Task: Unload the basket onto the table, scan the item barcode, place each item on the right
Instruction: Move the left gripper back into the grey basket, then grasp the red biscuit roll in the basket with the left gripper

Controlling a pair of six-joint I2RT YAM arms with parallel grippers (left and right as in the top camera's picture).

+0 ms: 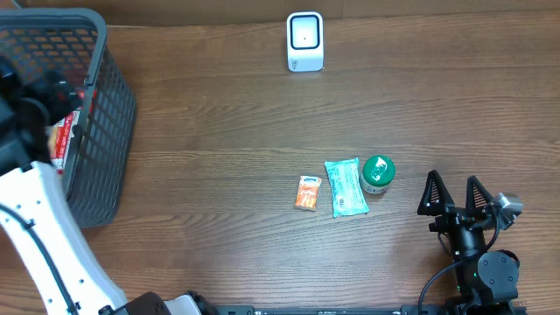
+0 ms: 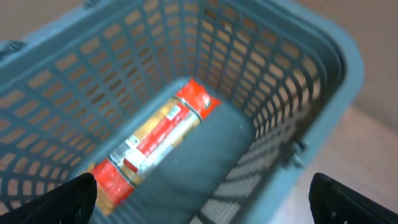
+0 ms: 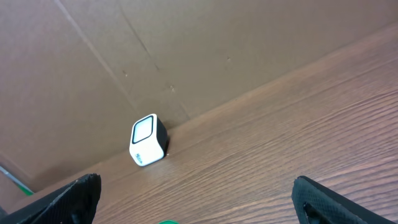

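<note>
Left jaws fill the bottom corners of the left wrist view, dark fingertips [image 2: 68, 199] spread wide, grasping nothing. Directly below them a red-and-yellow packet [image 2: 155, 146] lies flat on the floor of the grey mesh basket [image 2: 348, 56], running diagonally, printed label facing up. Overhead: basket [image 1: 105, 114] sits at the bench's far left, with the left arm [image 1: 44, 227] reaching over its rim.

Other items are mid-bench [image 1: 219, 131], well apart from the basket: small orange packet [image 1: 307, 192], teal pouch [image 1: 346, 186] just beside it, green-lidded can [image 1: 378, 173] touching or nearly touching the pouch's right edge, can't tell which. Any barcode is too small to read.

White scanner [image 1: 304, 41] stands upright at the far edge, window facing the items; also seen in the right wrist view [image 3: 148, 141] against the cardboard backdrop.

Right jaws sit low at the near right, just right of the can, open and empty, fingertips [image 1: 432, 194] pointing toward the scanner.
</note>
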